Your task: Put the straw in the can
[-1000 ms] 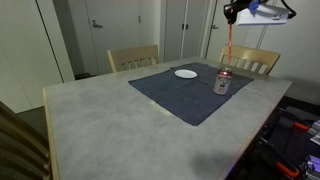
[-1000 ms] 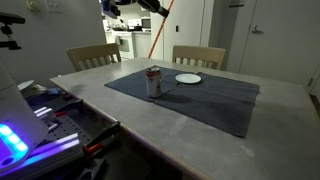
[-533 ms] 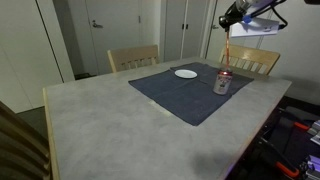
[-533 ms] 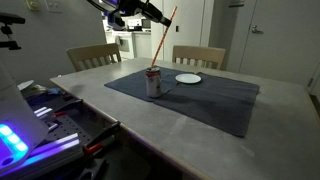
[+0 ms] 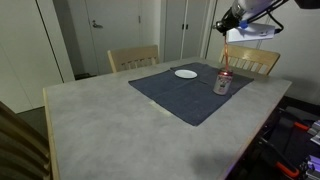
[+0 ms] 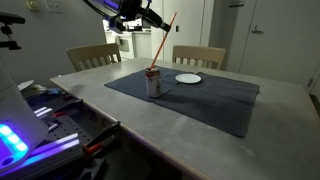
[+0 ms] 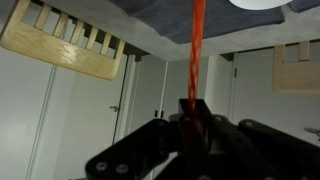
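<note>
The can [image 5: 223, 83] stands upright on a dark cloth mat [image 5: 180, 95]; it also shows in an exterior view [image 6: 154, 83]. My gripper [image 5: 229, 20] is high above it, shut on the upper end of the thin red-orange straw [image 5: 226, 58]. In an exterior view the straw [image 6: 163, 42] slants down from my gripper [image 6: 165, 17], and its lower end meets the can's top. Whether the tip is inside the opening I cannot tell. In the wrist view the straw [image 7: 197, 50] runs out from between the shut jaws [image 7: 192, 110].
A flat white plate [image 5: 186, 73] lies on the mat near the can, also in an exterior view [image 6: 188, 78]. Two wooden chairs [image 5: 133, 57] [image 5: 255, 61] stand at the table's far side. The grey table [image 5: 100, 120] stretches wide toward the camera.
My gripper has moved lower with the straw. The straw's lower end, which hung above the can, has come down to the can's top.
</note>
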`<state>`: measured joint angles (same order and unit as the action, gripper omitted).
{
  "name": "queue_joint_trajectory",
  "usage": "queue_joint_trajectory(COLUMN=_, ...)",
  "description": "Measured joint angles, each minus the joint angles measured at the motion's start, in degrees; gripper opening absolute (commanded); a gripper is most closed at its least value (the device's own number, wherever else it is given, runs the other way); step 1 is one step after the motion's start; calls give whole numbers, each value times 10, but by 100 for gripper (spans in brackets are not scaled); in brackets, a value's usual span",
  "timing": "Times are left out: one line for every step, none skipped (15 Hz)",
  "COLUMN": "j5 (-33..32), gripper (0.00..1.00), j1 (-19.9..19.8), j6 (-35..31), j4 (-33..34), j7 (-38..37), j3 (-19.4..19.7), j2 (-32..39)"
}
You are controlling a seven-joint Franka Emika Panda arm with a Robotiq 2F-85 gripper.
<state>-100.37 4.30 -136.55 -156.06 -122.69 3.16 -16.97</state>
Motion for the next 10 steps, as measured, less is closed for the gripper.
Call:
queue_joint_trajectory(j5=0, gripper=2, j1=0, j6=1, j4=1, j7=0, j3=0, j2=1)
queue_joint_trajectory(j5=0, gripper=2, j1=1, j6=1, j4=1, j7=0, j3=-1, j2=2)
queue_joint_trajectory(j5=0, gripper=2, j1=1, j6=3, j4=1, j7=0, j3=-3, j2=4)
queue_joint_trajectory(j5=0, gripper=2, j1=2, j6=5, j4=2, j7=0, j3=-5, j2=5)
queue_joint_trajectory(j5=0, gripper=2, j1=2, j6=6, j4=2, j7=0, j3=-7, j2=7)
queue_joint_trajectory(j5=0, gripper=2, j1=3, j6=9, j4=2, j7=0, j3=-9, j2=8)
queue_joint_trajectory(j5=1, gripper=2, j1=3, j6=11, j4=2, j7=-1, j3=-11, j2=8)
queue_joint_trajectory(j5=1, gripper=2, j1=4, j6=14, j4=2, j7=-1, j3=-13, j2=8)
queue_joint_trajectory(j5=1, gripper=2, j1=4, j6=17, j4=2, j7=-1, j3=-14, j2=8)
queue_joint_trajectory(j5=1, gripper=2, j1=4, j6=20, j4=2, j7=-1, j3=-15, j2=8)
